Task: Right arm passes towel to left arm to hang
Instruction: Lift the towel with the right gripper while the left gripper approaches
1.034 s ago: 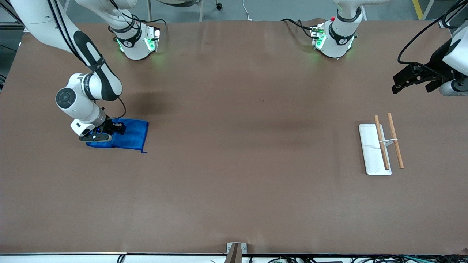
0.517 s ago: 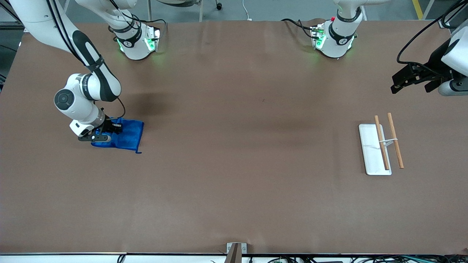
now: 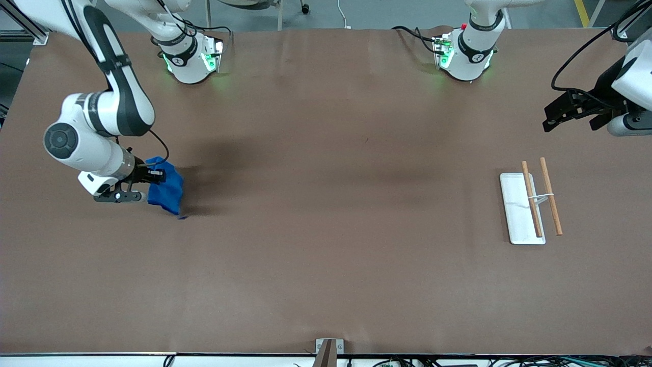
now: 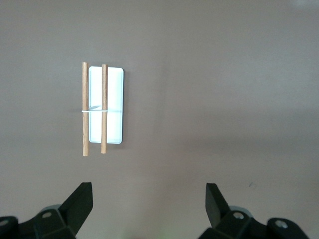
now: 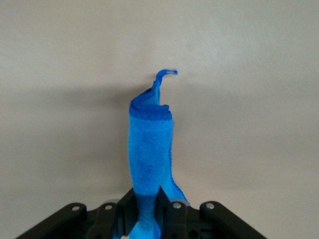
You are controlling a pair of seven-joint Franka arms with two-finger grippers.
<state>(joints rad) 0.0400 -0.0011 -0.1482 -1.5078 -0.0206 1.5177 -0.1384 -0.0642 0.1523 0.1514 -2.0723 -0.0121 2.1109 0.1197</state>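
The right pincer is up in the air over the right arm's end of the brown surface, and it is pinching the blue towel tight. In the right wrist view the two fingers squeeze one end of the towel between them. The rest of the cloth hangs down from them in a long, folded strip, and its little loop sticks out at the low end. I cannot tell if that low end touches the surface. A dark shadow lies on the surface beside the towel. The left pincer waits in the air over the left arm's end of the surface, and its fingers are spread wide with nothing between them. Under it, well apart from the towel, a flat white tray lies on the surface. Two thin wooden sticks lie side by side, one over the tray and one just beside it, with a thin white band across them.
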